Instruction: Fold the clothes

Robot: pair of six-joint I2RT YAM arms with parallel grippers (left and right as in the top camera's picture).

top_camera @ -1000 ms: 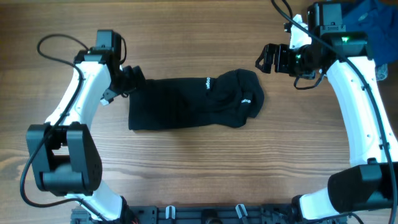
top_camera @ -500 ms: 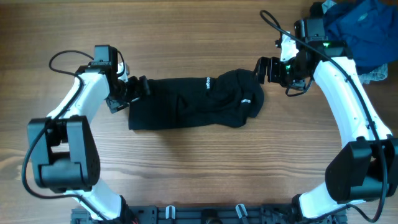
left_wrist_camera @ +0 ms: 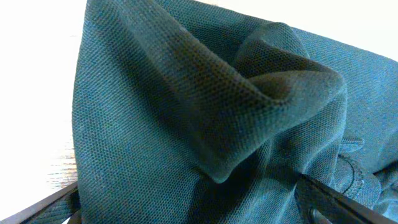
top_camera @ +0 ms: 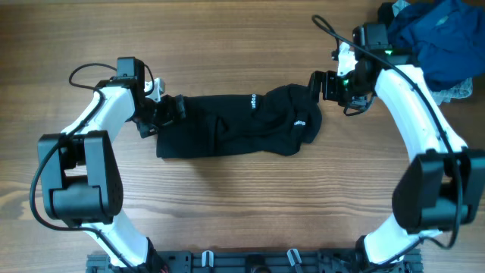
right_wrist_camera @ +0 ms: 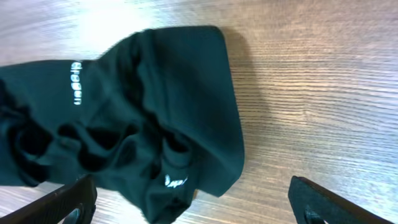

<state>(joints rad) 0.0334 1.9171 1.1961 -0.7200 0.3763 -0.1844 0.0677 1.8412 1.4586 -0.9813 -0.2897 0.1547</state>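
A black garment (top_camera: 227,133) lies in a long band across the middle of a wooden table (top_camera: 242,212), flanked by two robot arms. Its left half lies flat and roughly rectangular. Its right end bunches into a rounded, rumpled mound. A white printed logo (top_camera: 255,101) runs along the top edge near the middle, and a second small white mark (top_camera: 299,123) sits on the mound.

The left gripper (top_camera: 173,108) is at the garment's upper left corner, jaws spread wide. In the left wrist view, dark knit fabric fills nearly the whole picture and rises in a soft peaked fold. The tips of the fingers (left_wrist_camera: 348,205) show only at the bottom corners, with cloth lying between them, unpinched.

The right gripper (top_camera: 320,86) is at the upper right corner of the mound, its jaws likewise wide apart. In the right wrist view, its fingertips (right_wrist_camera: 329,199) stand at the far lower corners, and the garment's right edge and bare wood lie between them. This gripper does not touch the cloth.

A bright blue garment (top_camera: 439,34) is heaped in the table's far right corner, behind the right arm. A pale patterned cloth (top_camera: 457,91) peeks out just beside it.
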